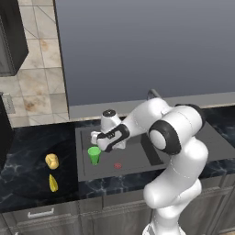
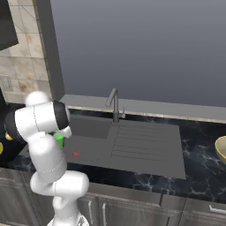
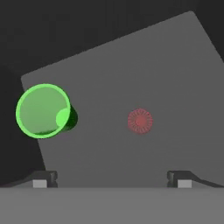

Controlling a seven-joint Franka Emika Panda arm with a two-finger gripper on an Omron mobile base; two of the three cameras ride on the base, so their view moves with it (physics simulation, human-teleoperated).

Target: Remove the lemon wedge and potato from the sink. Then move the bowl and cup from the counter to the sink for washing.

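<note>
The green cup stands upright inside the dark grey sink, near its left wall; it also shows as cup and cup. My gripper hovers open above the basin floor with nothing between its fingers, the cup off to one side of them. The gripper sits just above and right of the cup. The potato and the lemon wedge lie on the dark counter left of the sink. The tan bowl rests on the counter far right, cut by the frame edge.
A red drain marks the basin floor. The ribbed drainboard stretches right of the basin, with the curved faucet behind it. A window wall rises behind the counter.
</note>
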